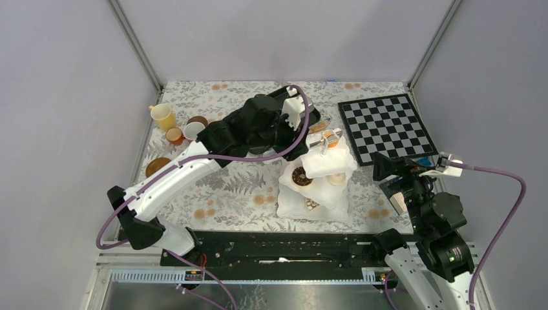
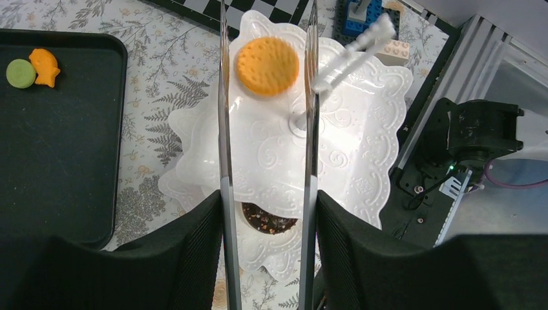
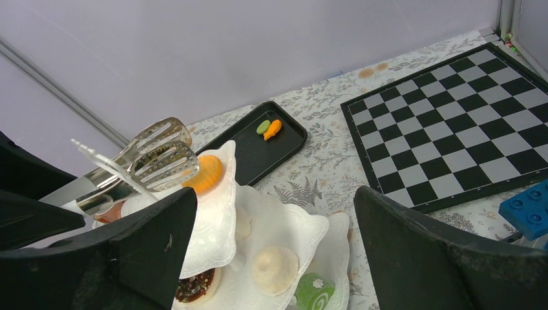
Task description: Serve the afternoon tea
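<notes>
ok so the left gripper [image 2: 268, 258] is pressed onto the silver tongs [image 2: 223, 129], one black finger on the outside of each arm. The tongs run straight out from the pincer and their tips are spread. Between the tips, out ahead of the fingers, the orange macaron [image 2: 267, 65] lies flat on the top tier of the white stand [image 2: 362, 129]. In the wrist view there's a sliver of gap on either side of it, so the tongs aren't squeezing it.

Right under the pincer, one tier down, a chocolate cake [image 2: 268, 219] peeks out. The stand's white handle [image 2: 352, 51] sticks up just past one tong tip. Off to the side of the pincer sits the black tray [image 2: 58, 142], with a green macaron [image 2: 21, 73] and an orange fish-shaped piece [image 2: 44, 66] touching each other in its far corner.

Further out, behind the pincer along the arm, there's the yellow cup [image 1: 163, 116], a couple of small cups [image 1: 194, 128] just beside it, and a brown saucer [image 1: 157, 166] nearer the bases. Beyond the stand is the chessboard [image 1: 386, 126].

The right gripper [image 3: 274, 206] hangs on the stand's other side, fingers wide apart, nothing in them. Below it on the lower tiers: a cream round cake [image 3: 274, 268] and a green roll [image 3: 313, 289].
</notes>
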Available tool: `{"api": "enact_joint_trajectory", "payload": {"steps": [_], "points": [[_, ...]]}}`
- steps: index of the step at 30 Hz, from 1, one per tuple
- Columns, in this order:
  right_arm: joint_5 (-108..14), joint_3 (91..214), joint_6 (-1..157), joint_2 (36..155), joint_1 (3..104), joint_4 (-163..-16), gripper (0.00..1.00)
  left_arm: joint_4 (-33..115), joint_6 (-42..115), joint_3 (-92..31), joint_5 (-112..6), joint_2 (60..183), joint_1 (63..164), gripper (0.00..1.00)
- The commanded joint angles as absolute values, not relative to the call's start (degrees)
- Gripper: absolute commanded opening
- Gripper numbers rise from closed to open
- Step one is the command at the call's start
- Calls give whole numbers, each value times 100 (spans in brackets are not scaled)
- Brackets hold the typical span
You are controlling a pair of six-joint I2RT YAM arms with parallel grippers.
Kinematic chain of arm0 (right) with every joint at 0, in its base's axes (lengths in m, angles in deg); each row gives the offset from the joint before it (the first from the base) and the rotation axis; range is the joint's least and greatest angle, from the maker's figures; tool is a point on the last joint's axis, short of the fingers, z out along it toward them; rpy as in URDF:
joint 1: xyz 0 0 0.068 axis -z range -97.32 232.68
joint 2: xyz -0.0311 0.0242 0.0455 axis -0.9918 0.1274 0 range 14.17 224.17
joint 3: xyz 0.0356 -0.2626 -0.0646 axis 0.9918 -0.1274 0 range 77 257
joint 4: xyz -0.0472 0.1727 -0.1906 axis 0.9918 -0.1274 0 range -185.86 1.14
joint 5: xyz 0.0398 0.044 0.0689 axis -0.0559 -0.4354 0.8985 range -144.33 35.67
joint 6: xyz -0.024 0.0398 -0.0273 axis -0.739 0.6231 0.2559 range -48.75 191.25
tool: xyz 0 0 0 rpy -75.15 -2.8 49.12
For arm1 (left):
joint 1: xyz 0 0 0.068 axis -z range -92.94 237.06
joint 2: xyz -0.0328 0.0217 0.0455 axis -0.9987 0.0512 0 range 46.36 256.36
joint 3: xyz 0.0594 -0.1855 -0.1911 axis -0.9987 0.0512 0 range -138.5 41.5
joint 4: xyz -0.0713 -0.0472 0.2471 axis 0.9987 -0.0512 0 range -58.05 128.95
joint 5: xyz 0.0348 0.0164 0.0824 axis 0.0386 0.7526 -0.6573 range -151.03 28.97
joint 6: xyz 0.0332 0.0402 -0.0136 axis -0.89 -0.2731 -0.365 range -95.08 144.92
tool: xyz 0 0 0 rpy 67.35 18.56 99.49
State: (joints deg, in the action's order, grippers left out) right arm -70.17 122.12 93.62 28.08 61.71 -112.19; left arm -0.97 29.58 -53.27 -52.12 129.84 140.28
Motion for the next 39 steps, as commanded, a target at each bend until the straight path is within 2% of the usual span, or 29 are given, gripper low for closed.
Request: {"api": "enact_joint_trajectory", "payload": {"steps": [1,7,13,17,21,24,28,32,36,39], "points": [[-7014,12320,9395,2816,6141,-11078,98,186,2863,-5308,-5303,12635,14042,54],[-7007,12320,9435,2830,6141,-11078,98,160,2791,-5308,-5575,12564,14042,56],[-6989,12339,9430,2882,6140,-11076,98,341,2736,-5105,-6598,12208,14031,50],[-6967,12322,9458,2915,6141,-11079,98,554,2610,-4775,-6979,11834,13934,50],[-6943,12350,9455,2959,6141,-11079,98,743,2579,-4437,-7856,11526,13604,50],[-6937,12358,9444,3013,6141,-11082,98,1108,2989,-4137,-8415,11493,12788,49],[-6871,12286,9433,3133,6141,-11028,98,2183,3428,-3483,-7617,11758,11626,49],[-6858,12276,9469,3243,6141,-10955,98,3416,3228,-2968,-6934,12544,11287,50],[-6906,12389,9410,3393,6141,-10969,98,3712,3405,-3288,-6179,13714,11066,49],[-6959,12419,9397,3492,6141,-10973,98,3537,3354,-3896,-5129,14671,11036,54]]}}
